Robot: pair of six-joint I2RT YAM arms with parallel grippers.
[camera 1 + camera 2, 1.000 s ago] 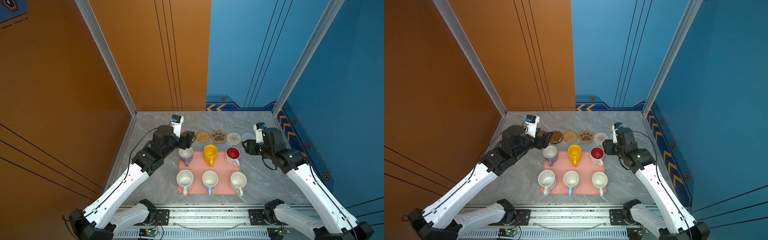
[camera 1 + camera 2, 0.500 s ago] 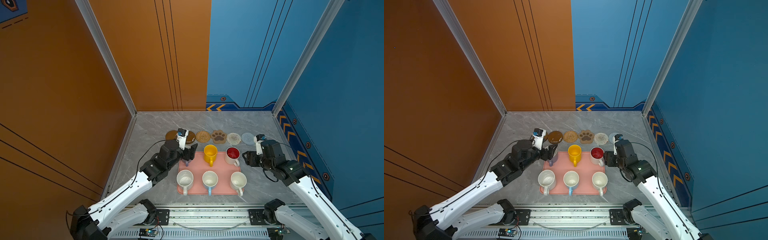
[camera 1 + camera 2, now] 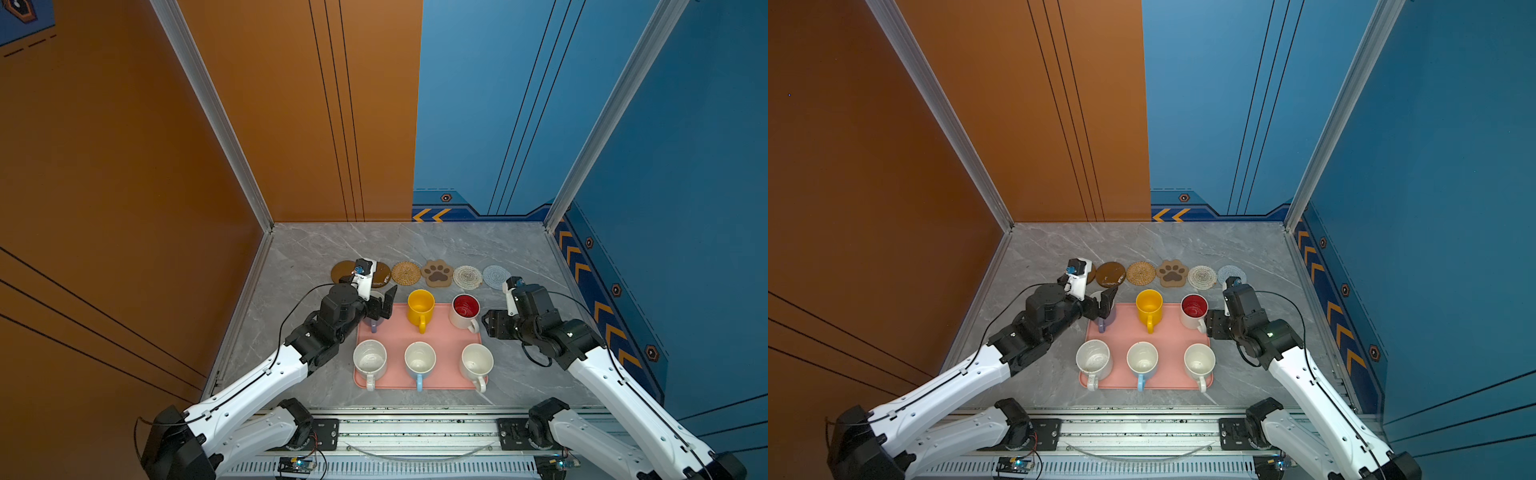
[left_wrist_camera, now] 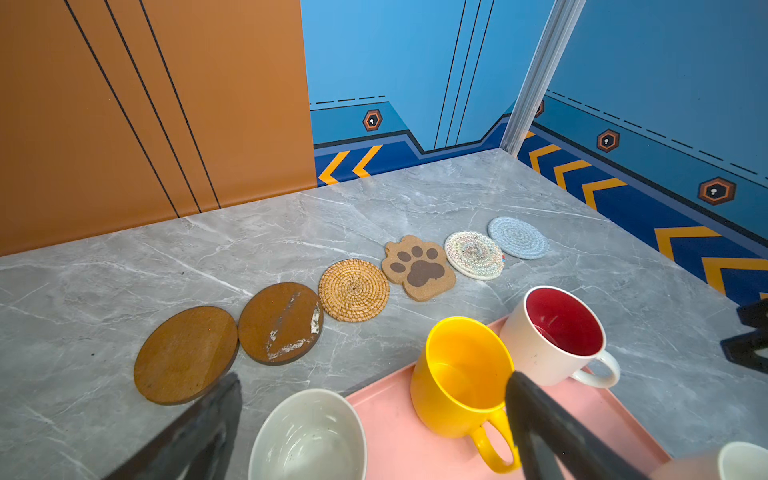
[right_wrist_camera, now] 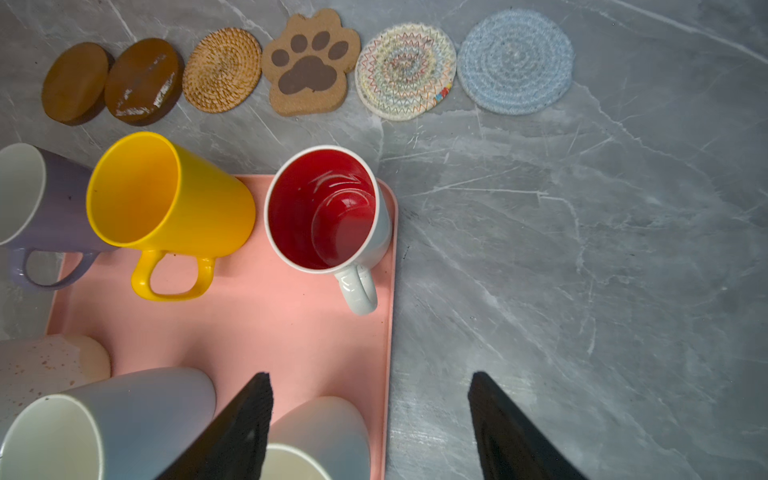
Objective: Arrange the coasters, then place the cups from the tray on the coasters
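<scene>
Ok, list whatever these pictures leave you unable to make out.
- Lilac mug: in both top views the left gripper covers most of it.
- Leftmost brown coaster: in a top view, mostly behind the left wrist camera.
- Right gripper: in the top right view its own body hides how the jaws stand.
- Plain white mug: right wrist view, cut by the frame edge, partly behind the gripper.

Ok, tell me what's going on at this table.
Six coasters lie in a row behind the pink tray, and all six mugs sit on it. The left gripper is open with its jaws above the lilac mug, not gripping it. The right gripper is open and empty by the tray's right edge, near the red-lined mug.
</scene>
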